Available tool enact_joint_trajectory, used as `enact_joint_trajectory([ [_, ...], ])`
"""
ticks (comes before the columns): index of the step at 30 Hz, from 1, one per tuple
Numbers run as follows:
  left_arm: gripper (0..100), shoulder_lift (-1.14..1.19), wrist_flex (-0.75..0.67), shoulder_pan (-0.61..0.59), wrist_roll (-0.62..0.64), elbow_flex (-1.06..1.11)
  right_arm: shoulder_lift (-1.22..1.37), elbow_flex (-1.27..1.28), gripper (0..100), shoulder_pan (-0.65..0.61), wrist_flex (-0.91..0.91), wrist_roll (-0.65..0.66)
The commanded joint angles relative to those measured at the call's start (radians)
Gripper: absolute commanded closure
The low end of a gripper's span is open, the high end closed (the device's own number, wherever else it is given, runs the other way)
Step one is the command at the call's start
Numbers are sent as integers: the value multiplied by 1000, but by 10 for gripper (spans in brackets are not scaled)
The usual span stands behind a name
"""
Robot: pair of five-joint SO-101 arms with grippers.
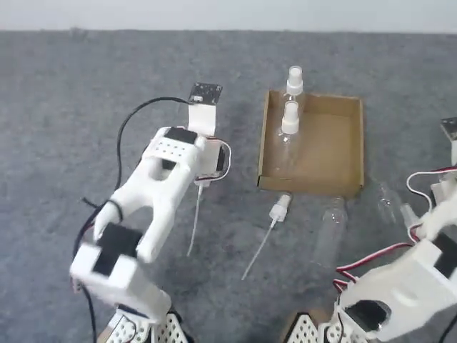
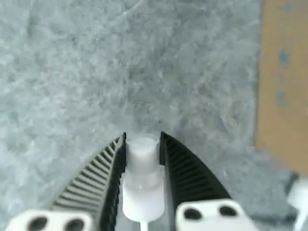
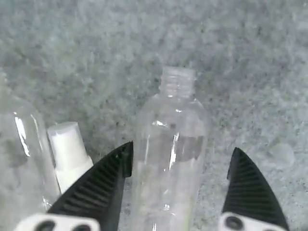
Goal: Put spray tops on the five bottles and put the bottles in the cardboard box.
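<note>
The cardboard box (image 1: 335, 143) sits on the grey mat (image 1: 71, 107) with two capped bottles (image 1: 289, 125) in it. The right gripper (image 3: 182, 150) is spread wide around an uncapped bottle (image 3: 169, 125) lying on the mat. The left gripper (image 2: 143, 137) is clamped on a spray top (image 2: 142, 187).

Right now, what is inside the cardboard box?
Inside the cardboard box are two capped bottles: a nearer bottle and a farther bottle whose spray top rises past the far rim. The nearer one partly covers the farther one's body.
</note>
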Motion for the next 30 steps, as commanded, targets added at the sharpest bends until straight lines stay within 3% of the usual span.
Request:
enact_joint_trajectory([
  [1,960,-247,14,-5,-48,87,-12,-60,739,4,-8,14],
  [9,960,-537,14,-6,-75,234,128,-68,924,-24,-18,12],
  [16,960,-692,18,-6,-75,292,91,-115,991,-27,1,-3],
  [21,960,-812,20,-60,-101,242,-94,-235,993,-87,136,-176],
  [30,958,-1002,158,-218,-101,-42,-539,-236,993,-415,283,-448],
])
